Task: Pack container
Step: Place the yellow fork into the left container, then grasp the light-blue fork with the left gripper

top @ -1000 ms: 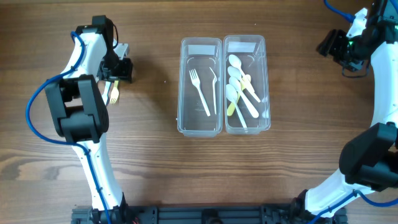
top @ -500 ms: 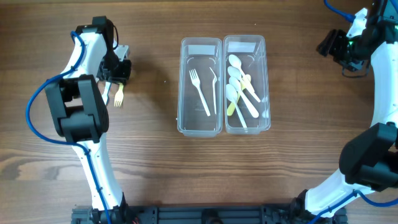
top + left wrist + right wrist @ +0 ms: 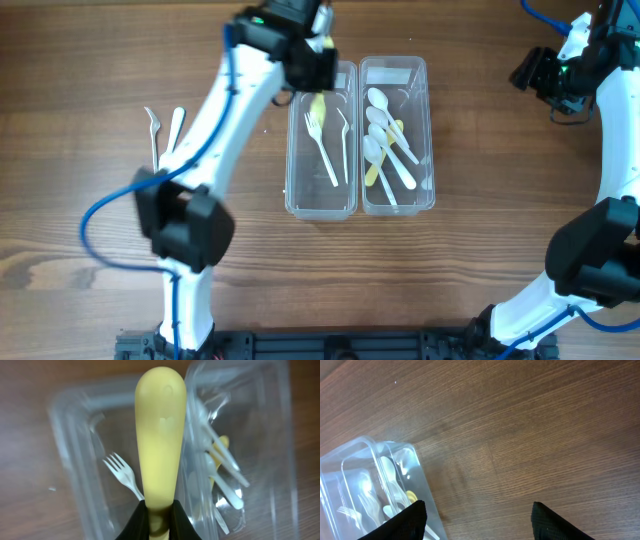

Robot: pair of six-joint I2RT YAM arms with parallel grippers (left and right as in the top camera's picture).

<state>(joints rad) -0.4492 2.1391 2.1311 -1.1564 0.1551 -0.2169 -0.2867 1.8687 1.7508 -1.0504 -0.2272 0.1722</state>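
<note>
— Brown wooden table [image 3: 480, 270] first, with wide bare wood at the front and on both flanks. Then two clear plastic tubs, touching side by side at the middle: left clear tub [image 3: 293, 190] with white plastic forks [image 3: 322, 150], right clear tub [image 3: 430, 150] with white and yellow plastic spoons [image 3: 385, 130].

— And the step in hand?

— Looks like the drop-off. Left gripper [image 3: 159, 517] hanging over the far end of the left clear tub, clamped tight on a yellow plastic utensil [image 3: 160, 445]. Rounded handle jutting toward the back, working end sticking out toward the front.

— Next move?

— Probably lower a little inside the walls, then part the fingers. Shared wall with the spoon tub just to the right, so no drifting that way.

— Other side?

— Right gripper [image 3: 477, 515] well apart at the far right corner, fingers spread wide, nothing between them.

— Anything left out?

— Two thin white utensils [image 3: 162, 128] lying well to the left of the tubs, likely next to fetch. Plenty of open wood around them.
</note>
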